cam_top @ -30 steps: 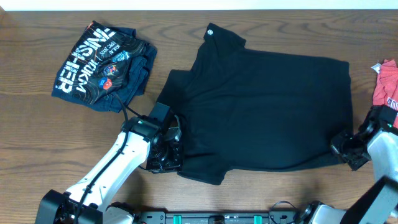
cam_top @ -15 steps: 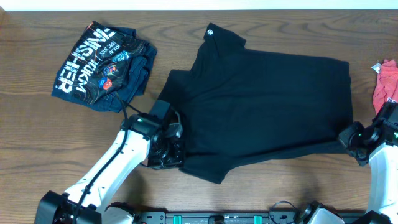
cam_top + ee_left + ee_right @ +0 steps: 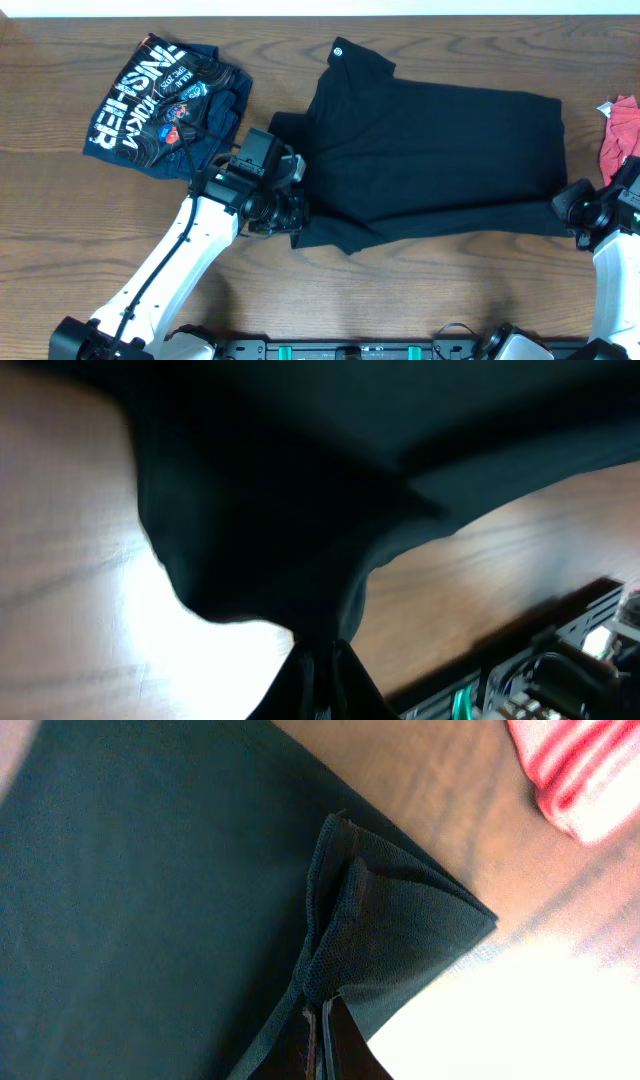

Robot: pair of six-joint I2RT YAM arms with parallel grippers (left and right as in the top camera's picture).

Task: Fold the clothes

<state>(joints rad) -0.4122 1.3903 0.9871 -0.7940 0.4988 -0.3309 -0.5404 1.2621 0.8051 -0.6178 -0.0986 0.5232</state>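
A black T-shirt (image 3: 430, 150) lies spread across the middle of the table, its small white logo (image 3: 339, 48) at the far edge. My left gripper (image 3: 287, 217) is shut on the shirt's near-left corner. In the left wrist view the black cloth (image 3: 260, 530) hangs bunched from the closed left gripper (image 3: 322, 665), lifted off the wood. My right gripper (image 3: 568, 208) is shut on the near-right corner. The right wrist view shows that corner (image 3: 400, 920) folded and pinched at the right gripper (image 3: 322, 1018).
A folded navy printed garment (image 3: 165, 105) sits at the far left, close to my left arm. A red garment (image 3: 620, 135) lies at the right edge, also seen as red cloth (image 3: 580, 770). Bare wood (image 3: 450, 290) runs along the front, ahead of the base rail (image 3: 350, 350).
Both grippers have moved away from the table's front edge, carrying the shirt's near edge with them. The near strip of the shirt is now lifted and drawn back over itself.
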